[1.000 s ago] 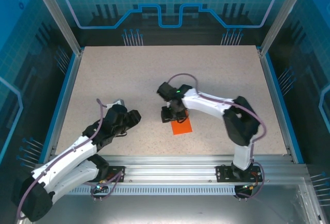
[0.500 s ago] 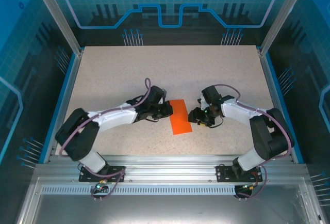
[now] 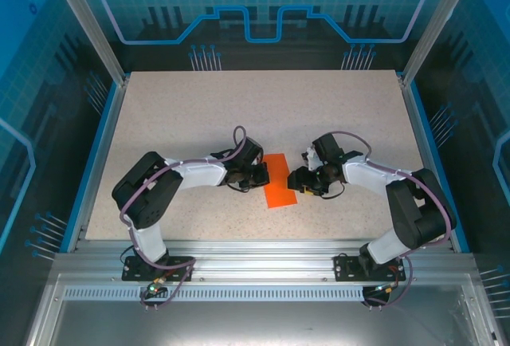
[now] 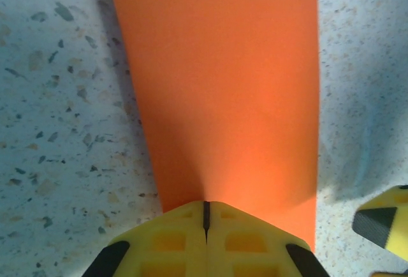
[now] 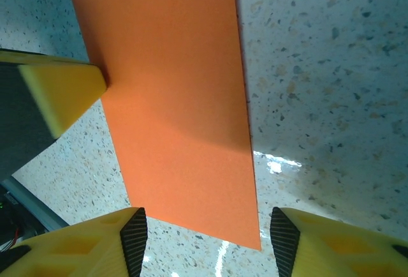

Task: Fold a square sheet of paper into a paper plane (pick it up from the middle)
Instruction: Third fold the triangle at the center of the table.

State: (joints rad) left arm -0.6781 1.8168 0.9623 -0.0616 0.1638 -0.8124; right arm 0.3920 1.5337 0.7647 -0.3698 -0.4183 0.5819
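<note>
Your orange paper (image 3: 279, 180) lies as a folded strip mid-bench (image 3: 199, 115), between both arms. Your left pincer (image 3: 261, 173) is pressed together, resting on the strip near its left long edge. Your right pincer (image 3: 296, 180) is spread just beside the right edge, with its fingers (image 5: 76, 251) either side of one short end. Open bench runs to the blue rails (image 3: 102, 147) on both flanks.

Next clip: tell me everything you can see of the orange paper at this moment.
The orange paper is a plain, unmarked, matte bright sheet. It shows as a long rectangle rather than a square, so it is likely folded over. It lies flat and slightly skewed on the speckled table, between the two arms. The left gripper is shut, resting on the paper near one edge. The right gripper stands open at another edge, with its fingers to either side and not closed on the paper.
</note>
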